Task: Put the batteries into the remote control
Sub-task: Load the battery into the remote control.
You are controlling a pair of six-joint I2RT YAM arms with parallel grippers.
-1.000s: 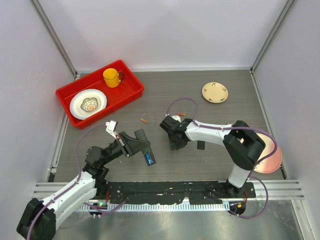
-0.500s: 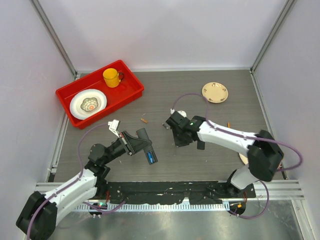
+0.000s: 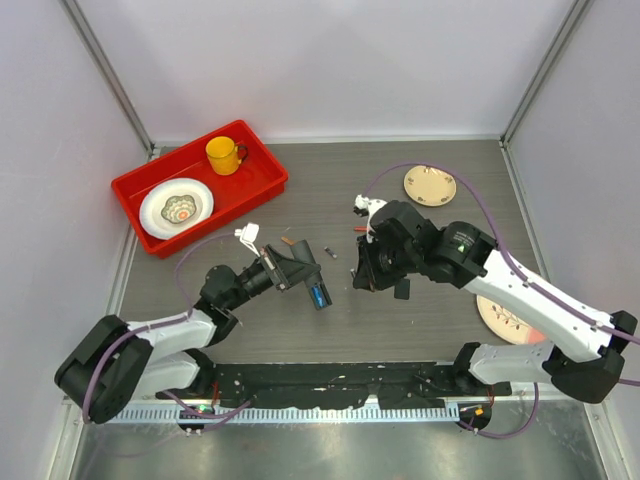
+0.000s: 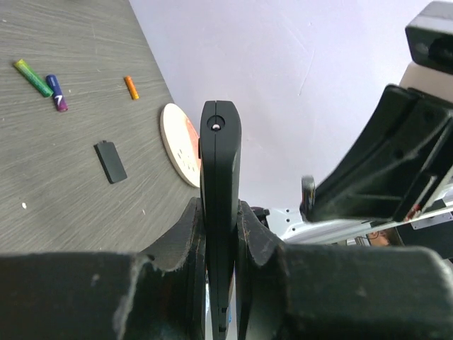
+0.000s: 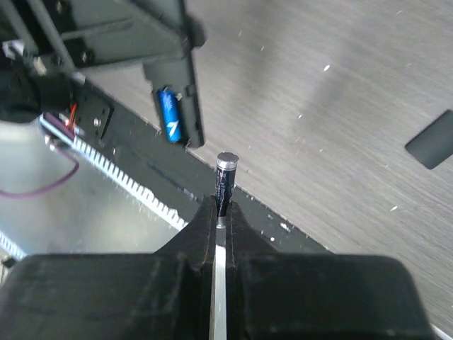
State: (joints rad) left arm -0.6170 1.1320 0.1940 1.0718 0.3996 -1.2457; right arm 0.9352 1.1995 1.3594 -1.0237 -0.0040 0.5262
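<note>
My left gripper (image 3: 298, 271) (image 4: 221, 212) is shut on the remote control (image 3: 311, 283) (image 4: 220, 159), a slim black bar held edge-up above the table. A blue battery (image 3: 318, 296) (image 5: 170, 124) sits in its open compartment. My right gripper (image 3: 362, 278) (image 5: 224, 205) is shut on a dark silver battery (image 5: 225, 180), which sticks out past the fingertips just right of the remote's end. Green (image 4: 32, 76), purple-blue (image 4: 56, 92) and orange (image 4: 131, 87) batteries lie loose on the table.
A small black square piece (image 3: 402, 290) (image 4: 111, 161) (image 5: 433, 139) lies by the right arm. A red tray (image 3: 268, 172) with a yellow mug (image 3: 225, 155) and a white dish (image 3: 176, 207) stands back left. A beige plate (image 3: 430, 184) is at the back, a pink plate (image 3: 515, 320) at the right.
My right gripper closed on the dark battery, rose off the table and swung towards the remote. The left arm carried the remote right and farther from its base.
</note>
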